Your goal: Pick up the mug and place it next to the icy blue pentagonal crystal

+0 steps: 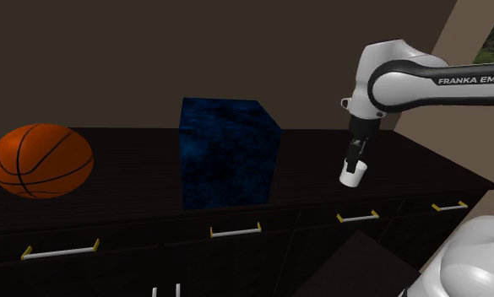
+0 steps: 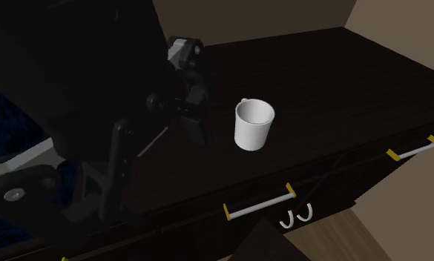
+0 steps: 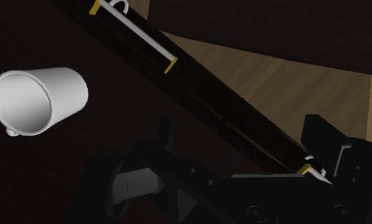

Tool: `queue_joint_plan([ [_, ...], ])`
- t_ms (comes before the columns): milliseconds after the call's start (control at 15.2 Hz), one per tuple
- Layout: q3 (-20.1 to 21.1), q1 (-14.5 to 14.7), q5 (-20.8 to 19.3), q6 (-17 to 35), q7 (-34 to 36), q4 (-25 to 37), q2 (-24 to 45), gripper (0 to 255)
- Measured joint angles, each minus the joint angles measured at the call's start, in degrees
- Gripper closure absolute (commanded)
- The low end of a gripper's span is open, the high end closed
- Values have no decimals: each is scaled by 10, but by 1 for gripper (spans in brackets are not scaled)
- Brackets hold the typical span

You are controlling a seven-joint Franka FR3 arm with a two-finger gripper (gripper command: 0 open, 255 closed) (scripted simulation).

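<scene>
As the white mug (image 2: 253, 124) waits upright on the desk (image 2: 341, 81), my empty, open hand (image 1: 354, 160) hovers beside it, aligning to grasp.

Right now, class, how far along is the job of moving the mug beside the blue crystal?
Done: nothing yet; the white mug stands on the dark counter. In hand: the open gripper hangs beside it, not gripping. Left: grasp, lift, set by the dark blue block.
</scene>
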Motion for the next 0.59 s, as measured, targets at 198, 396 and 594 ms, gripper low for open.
queue_joint_plan([
  [198,-32,-14,-20,41,-30,-6,26,0],
  [396,-66,-27,-38,88,-62,-7,64,0],
  [594,-103,-39,-52,134,-98,6,113,0],
])
